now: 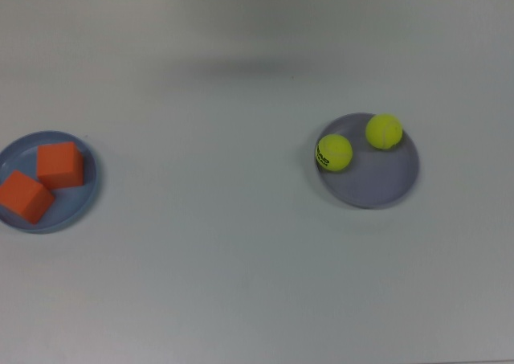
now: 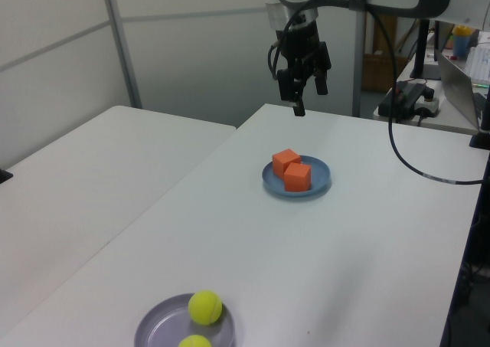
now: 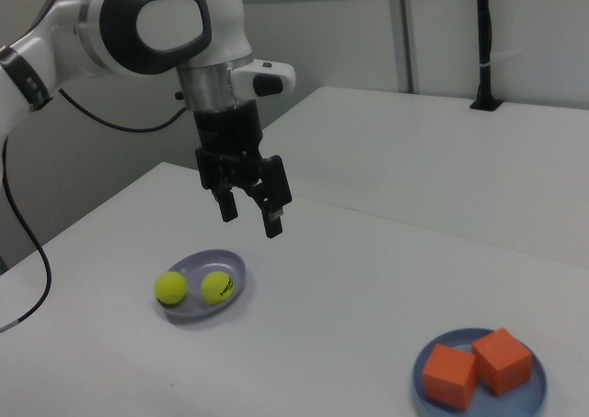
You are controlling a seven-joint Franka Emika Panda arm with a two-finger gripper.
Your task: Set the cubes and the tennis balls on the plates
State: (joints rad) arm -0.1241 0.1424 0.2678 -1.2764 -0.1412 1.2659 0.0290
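Your gripper hung high w/ jaws apart, empty. Both cubes sat on blue plate below it, both tennis balls on lavender plate further off. Task looked done, nothing left.

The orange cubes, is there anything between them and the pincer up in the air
Nothing visible is in the way. The pincer hangs open and empty above bare table, and both orange cubes already sit side by side on the blue plate. The tennis balls lie on the lavender plate, close together.
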